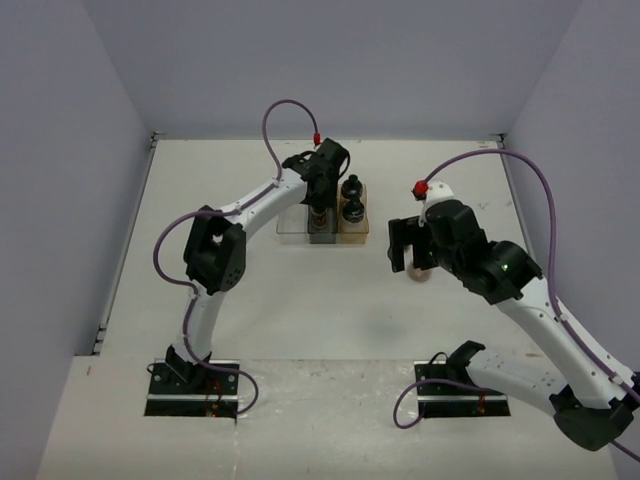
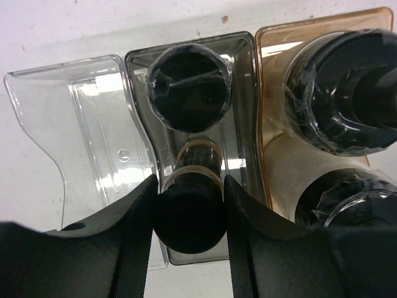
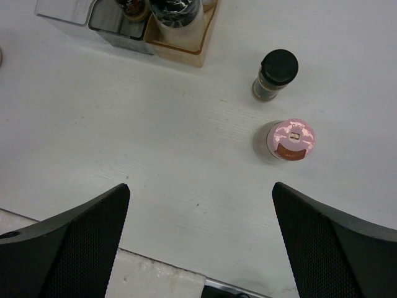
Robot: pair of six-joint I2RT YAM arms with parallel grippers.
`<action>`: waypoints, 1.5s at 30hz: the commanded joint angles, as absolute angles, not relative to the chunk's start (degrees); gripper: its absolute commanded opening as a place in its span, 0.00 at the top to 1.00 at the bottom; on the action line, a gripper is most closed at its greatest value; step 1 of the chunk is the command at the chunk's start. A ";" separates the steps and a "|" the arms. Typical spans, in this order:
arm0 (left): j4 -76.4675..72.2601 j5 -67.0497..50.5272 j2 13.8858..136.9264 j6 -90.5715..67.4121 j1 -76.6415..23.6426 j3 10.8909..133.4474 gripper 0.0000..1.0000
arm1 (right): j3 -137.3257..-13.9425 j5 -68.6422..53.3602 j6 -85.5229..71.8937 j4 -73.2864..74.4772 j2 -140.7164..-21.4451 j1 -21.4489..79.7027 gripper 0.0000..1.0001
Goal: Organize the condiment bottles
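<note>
My left gripper (image 2: 189, 214) is shut on a black-capped condiment bottle (image 2: 189, 208), held at the near end of the grey middle compartment (image 2: 239, 112) of the tray (image 1: 290, 225). Another black-capped bottle (image 2: 189, 87) stands at that compartment's far end. Two black-capped bottles (image 2: 344, 93) (image 2: 347, 208) stand in the tan compartment (image 2: 273, 56). My right gripper (image 3: 201, 186) is open and empty above the table. A black-capped bottle (image 3: 276, 73) and a pink-capped bottle (image 3: 290, 139) stand on the table ahead of it to the right. The yellow-green-capped bottle is out of view.
The tray's clear left compartment (image 2: 93, 124) holds nothing. In the top view the right gripper (image 1: 405, 245) hovers right of the tray, with the pink-capped bottle (image 1: 421, 273) peeking out beneath it. Walls enclose the table on three sides.
</note>
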State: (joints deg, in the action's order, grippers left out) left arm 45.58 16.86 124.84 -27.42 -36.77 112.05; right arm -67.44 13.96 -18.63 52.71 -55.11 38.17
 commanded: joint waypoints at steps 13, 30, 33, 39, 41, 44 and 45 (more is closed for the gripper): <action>40.61 15.03 120.94 -28.56 -36.47 107.67 0.35 | -64.69 15.91 -21.09 47.64 -60.64 37.27 0.01; 38.94 15.38 99.62 -29.27 -36.83 99.42 0.00 | -68.54 11.77 -17.84 34.98 -74.34 21.18 0.07; 38.41 16.78 91.80 -29.53 -36.83 94.41 0.00 | -71.79 14.67 -16.79 35.24 -80.76 21.01 0.09; 38.67 21.08 73.43 -29.71 -36.83 82.02 0.00 | -74.97 13.80 -16.52 34.81 -91.13 19.07 0.16; 39.72 21.97 67.36 -29.79 -36.83 78.07 0.00 | -75.06 13.10 -16.70 34.89 -93.85 18.46 0.21; 42.44 24.51 61.03 -29.79 -36.83 74.11 0.00 | -73.40 12.40 -17.40 34.37 -95.27 18.37 0.29; 43.32 26.26 59.69 -29.79 -36.74 73.40 0.00 | -72.78 12.31 -17.58 33.67 -95.53 18.37 0.36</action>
State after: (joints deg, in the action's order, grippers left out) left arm 40.56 21.10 63.46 -29.36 -36.80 76.58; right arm -72.84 12.47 -17.08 35.94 -95.42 18.55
